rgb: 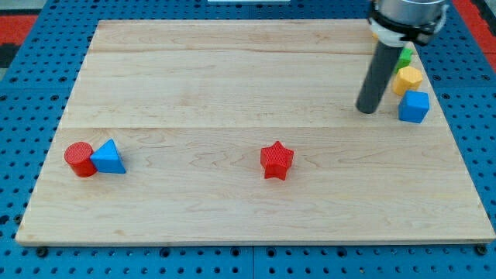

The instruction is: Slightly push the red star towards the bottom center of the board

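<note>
The red star [277, 160] lies on the wooden board [232, 77], a little right of the middle and in the lower half. My tip [366, 109] is at the view's upper right, well above and to the right of the star and not touching it. The tip stands just left of the blue cube [414, 106].
A yellow block [408, 79] and a green block [404, 56], partly hidden by the rod, sit above the blue cube at the right edge. A red cylinder [80, 159] touches a blue triangle [108, 157] at the lower left.
</note>
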